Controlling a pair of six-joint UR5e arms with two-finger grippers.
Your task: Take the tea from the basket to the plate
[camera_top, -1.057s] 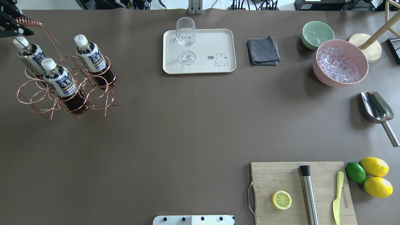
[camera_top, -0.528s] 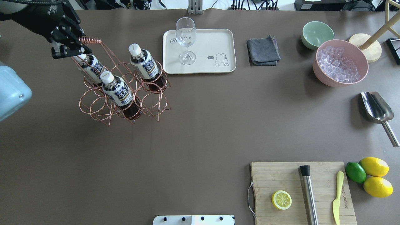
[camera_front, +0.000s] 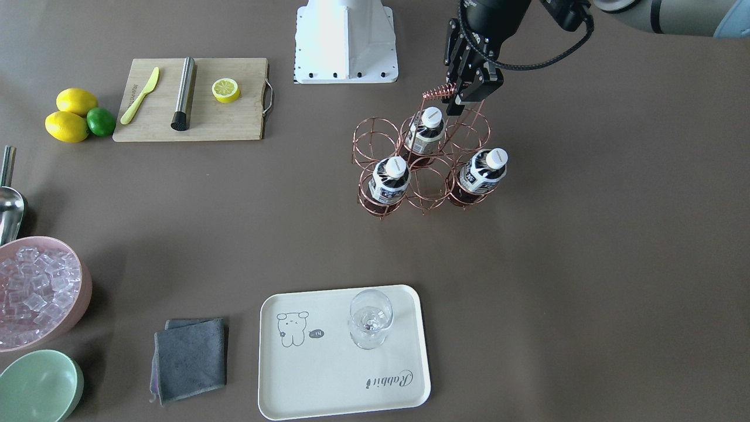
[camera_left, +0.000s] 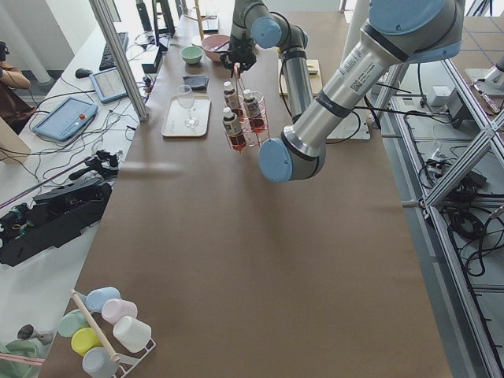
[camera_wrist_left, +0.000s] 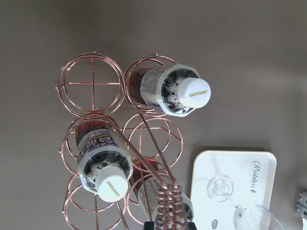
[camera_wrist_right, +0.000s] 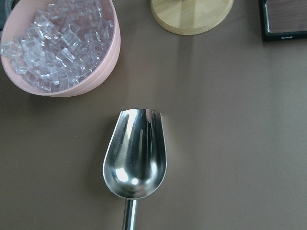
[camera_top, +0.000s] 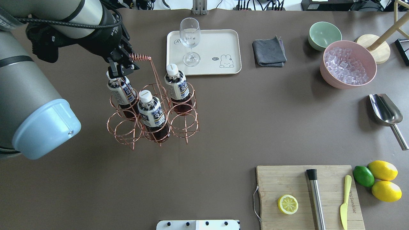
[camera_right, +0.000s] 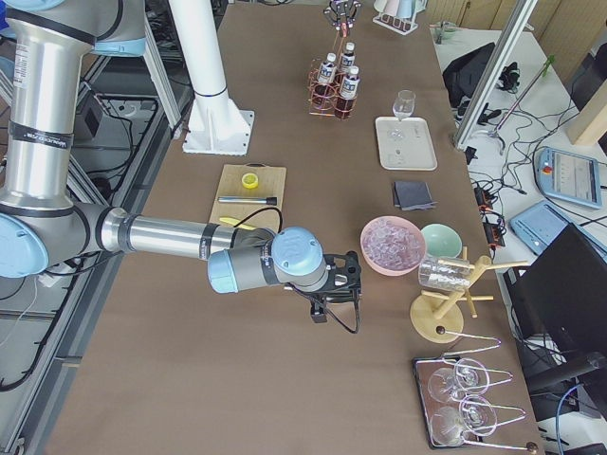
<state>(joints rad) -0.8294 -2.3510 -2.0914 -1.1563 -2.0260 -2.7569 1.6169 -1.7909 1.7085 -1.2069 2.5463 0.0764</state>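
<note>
You face a long table point(camera_left: 260, 260) under a matte dark-brown cover, lit evenly so that shadows stay soft. In the exterior left view, a white side bench point(camera_left: 75, 153) runs along its left, strewn with black cables point(camera_left: 55, 216), and a slanted silver aluminium post point(camera_left: 120, 59) rises beside it. On the right, grey floor point(camera_left: 472, 315) shows beneath a silver aluminium frame point(camera_left: 465, 169).
</note>
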